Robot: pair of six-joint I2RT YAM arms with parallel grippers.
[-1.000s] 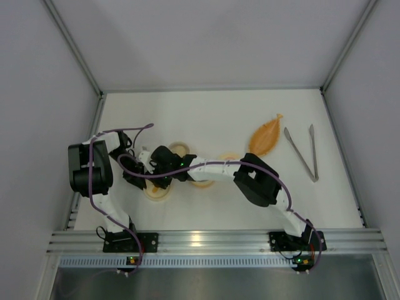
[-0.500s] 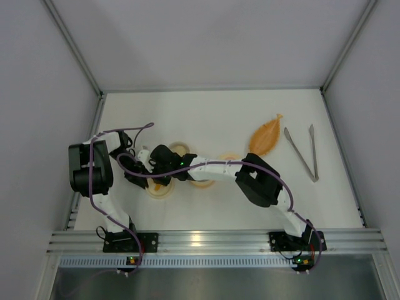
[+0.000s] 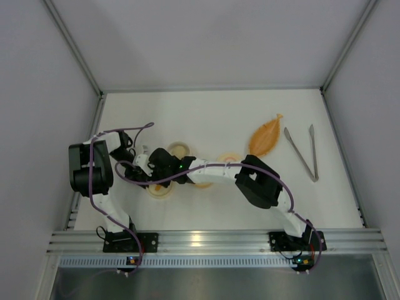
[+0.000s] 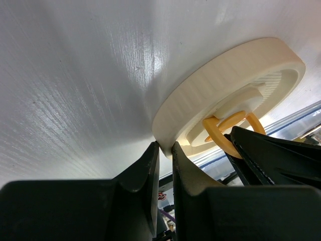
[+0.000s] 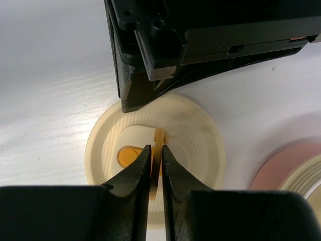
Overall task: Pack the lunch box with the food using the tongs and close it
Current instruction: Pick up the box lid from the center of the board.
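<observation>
Your left gripper (image 4: 164, 146) has its jaws nipped on the rim of the round cream lid (image 4: 225, 75), which lies flat on the table (image 3: 219, 112). Your right gripper (image 5: 155, 148) faces it across the lid, jaws closed on the thin orange ring handle (image 5: 159, 133) at the lid's centre. The tongs (image 3: 301, 156) lie at the table's far right, just beside the orange leaf dish (image 3: 265, 137), well apart from both arms.

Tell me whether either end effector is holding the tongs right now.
No, the tongs lie on the table right of the orange dish, with nothing touching them.
</observation>
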